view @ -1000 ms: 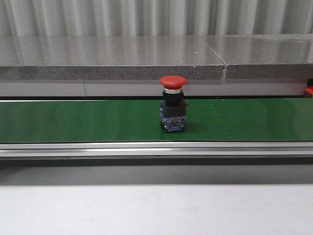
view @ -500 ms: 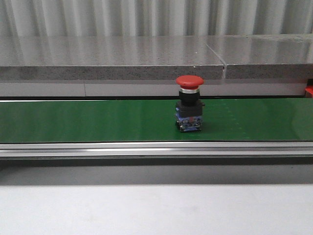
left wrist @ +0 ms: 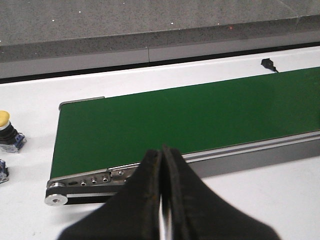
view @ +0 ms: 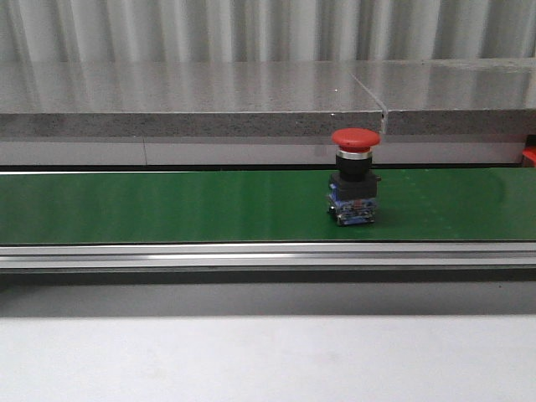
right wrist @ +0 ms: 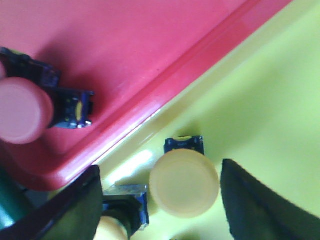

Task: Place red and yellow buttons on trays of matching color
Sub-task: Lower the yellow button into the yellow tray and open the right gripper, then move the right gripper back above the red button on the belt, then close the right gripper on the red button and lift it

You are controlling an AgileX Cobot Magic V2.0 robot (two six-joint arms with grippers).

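Note:
A red button [view: 354,176] stands upright on the green conveyor belt [view: 167,205], right of centre; neither gripper shows in the front view. My left gripper [left wrist: 162,153] is shut on nothing, above the belt's near rail [left wrist: 90,177]. A yellow button [left wrist: 6,131] stands on the white table off the belt's end. My right gripper [right wrist: 160,172] is open over the yellow tray [right wrist: 260,95]. A yellow button [right wrist: 184,185] stands between its fingers, touching neither. A second yellow button [right wrist: 120,222] lies by one finger [right wrist: 75,210]. In the adjoining red tray [right wrist: 125,45] sits another red button [right wrist: 22,110].
A grey stone ledge [view: 209,100] runs behind the belt. The belt's aluminium rail [view: 268,255] faces the white table [view: 268,360]. Part of another button's base [left wrist: 2,171] shows at the edge of the left wrist view. A small black object [left wrist: 268,63] lies beyond the belt.
The red button has travelled to the right along the belt, staying upright.

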